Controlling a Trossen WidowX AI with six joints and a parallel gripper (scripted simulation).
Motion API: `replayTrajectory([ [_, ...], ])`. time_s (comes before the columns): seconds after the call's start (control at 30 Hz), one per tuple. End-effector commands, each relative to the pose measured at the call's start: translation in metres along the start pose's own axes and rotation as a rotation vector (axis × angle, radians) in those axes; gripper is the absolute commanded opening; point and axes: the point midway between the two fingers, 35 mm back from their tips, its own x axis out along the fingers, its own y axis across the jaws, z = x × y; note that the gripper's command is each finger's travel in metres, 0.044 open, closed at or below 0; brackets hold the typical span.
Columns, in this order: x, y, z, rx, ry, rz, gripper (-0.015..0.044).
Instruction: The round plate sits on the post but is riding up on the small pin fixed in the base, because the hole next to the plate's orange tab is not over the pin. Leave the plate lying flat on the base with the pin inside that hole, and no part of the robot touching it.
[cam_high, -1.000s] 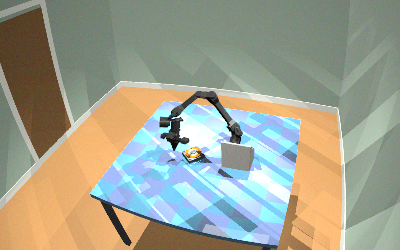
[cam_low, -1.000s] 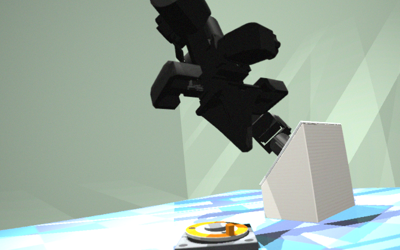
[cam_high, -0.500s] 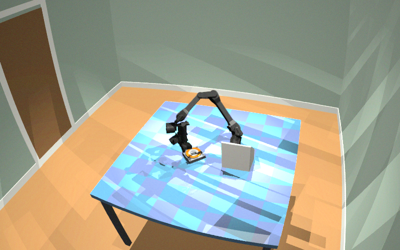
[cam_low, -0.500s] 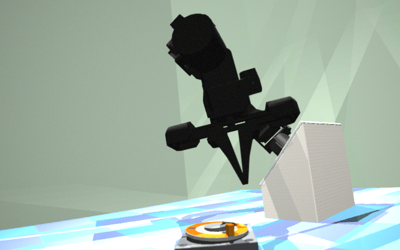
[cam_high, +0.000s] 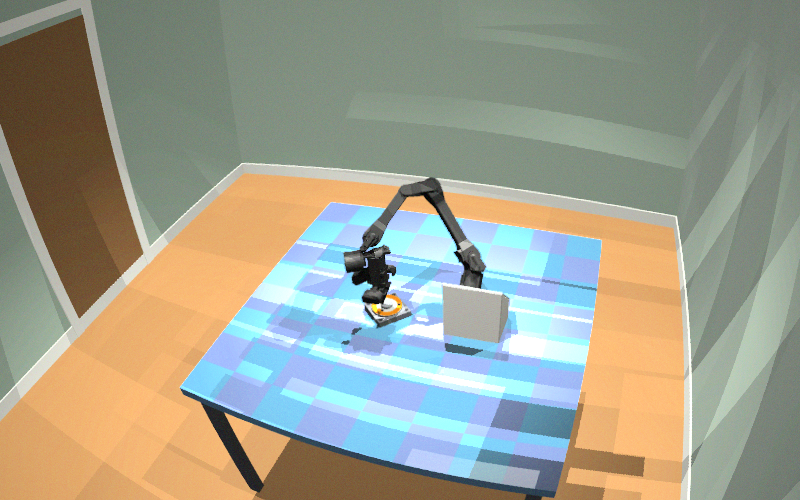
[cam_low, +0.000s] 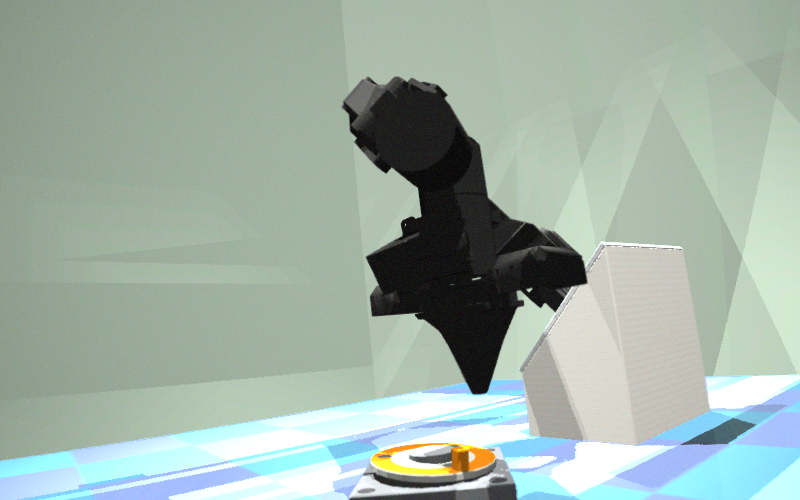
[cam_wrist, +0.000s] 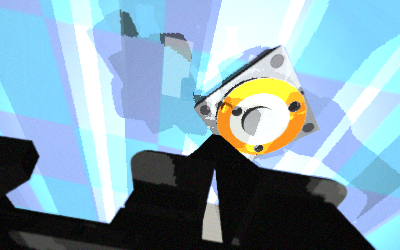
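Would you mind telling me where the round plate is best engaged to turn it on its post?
Judging by its shape, the orange tab: it stands upright above the flat plate. Bring the shut gripper down beside it and push sideways around the post.

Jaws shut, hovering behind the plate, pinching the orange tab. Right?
No. The gripper is shut on nothing, and the exterior view shows it hanging apart from the plate, with the orange tab untouched. The rest holds.
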Motion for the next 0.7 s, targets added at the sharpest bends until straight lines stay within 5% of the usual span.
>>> replayTrajectory([
  [0.0,-0.001,-0.004,0.0,0.065,-0.012,-0.01,0.0],
  [0.67,0.047,-0.005,0.002,0.065,-0.012,-0.012,0.0],
])
